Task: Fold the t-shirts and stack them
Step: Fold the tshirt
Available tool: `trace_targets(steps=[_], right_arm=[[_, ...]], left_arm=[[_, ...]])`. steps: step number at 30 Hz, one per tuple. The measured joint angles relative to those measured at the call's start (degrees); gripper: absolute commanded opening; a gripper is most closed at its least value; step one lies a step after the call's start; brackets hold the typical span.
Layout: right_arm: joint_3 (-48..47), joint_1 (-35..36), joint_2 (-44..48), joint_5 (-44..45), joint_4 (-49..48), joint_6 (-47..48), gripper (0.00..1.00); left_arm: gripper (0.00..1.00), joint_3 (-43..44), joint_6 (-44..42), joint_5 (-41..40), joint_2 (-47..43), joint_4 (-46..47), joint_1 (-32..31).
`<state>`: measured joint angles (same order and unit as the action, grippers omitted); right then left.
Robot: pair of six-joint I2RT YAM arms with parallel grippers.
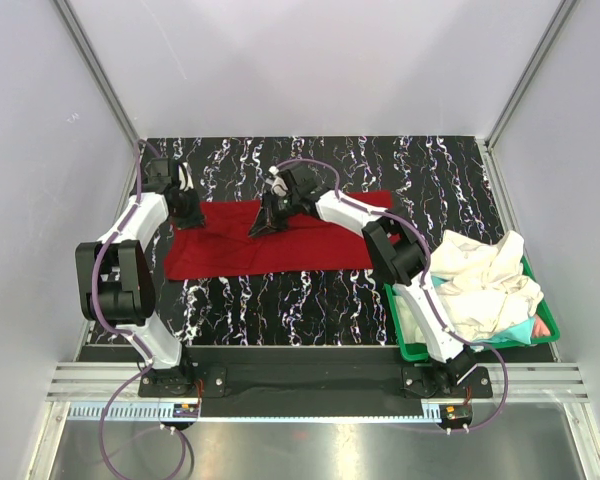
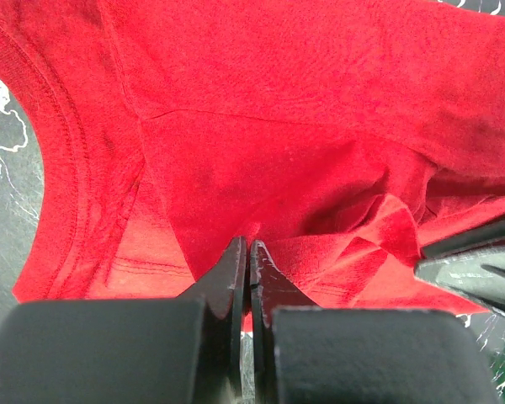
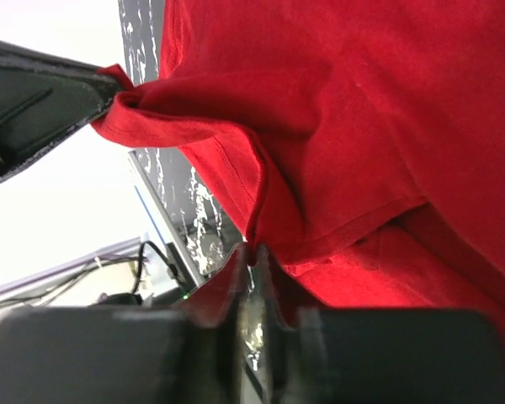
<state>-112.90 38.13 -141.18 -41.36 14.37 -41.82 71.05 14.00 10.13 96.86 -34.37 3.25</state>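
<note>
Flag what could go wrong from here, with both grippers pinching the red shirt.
1. The right gripper seems to hold only a thin hem edge of the red t-shirt, so it could slip free mid-fold.
2. The left gripper pinches bunched cloth, so the fold may come out creased.
3. The cream shirts spill over the green bin beside the right arm, and a swing might snag them.

Red t-shirt (image 1: 270, 255), green bin (image 1: 525, 344) (pinkish cloth (image 1: 545, 326), perhaps)
</note>
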Motion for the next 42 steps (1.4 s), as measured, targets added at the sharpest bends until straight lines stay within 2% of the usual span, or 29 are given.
trace_targets(steps=[2,15,19,26,42], right_arm=[[-1.1,0.0,-0.1,0.2,1.0,0.3,0.0],[-6.4,-0.1,-0.1,6.8,8.1,4.8,0.0],[-10.0,-0.3,0.0,7.3,7.8,5.1,0.0],[-9.6,-0.6,0.7,7.3,7.6,4.9,0.0],[-15.1,-4.1,-3.9,7.2,6.5,3.1,0.0]], left_arm=[[0.0,0.0,0.0,0.0,0.0,0.0,0.1],[0.0,-4.3,1.3,-0.5,-0.8,0.6,0.8],[0.0,-4.3,1.6,-1.3,-0.9,0.8,1.1],[0.01,-6.1,1.9,-2.7,-4.2,1.0,1.7],[0.08,6.1,0.9,-1.3,7.3,1.1,1.9]])
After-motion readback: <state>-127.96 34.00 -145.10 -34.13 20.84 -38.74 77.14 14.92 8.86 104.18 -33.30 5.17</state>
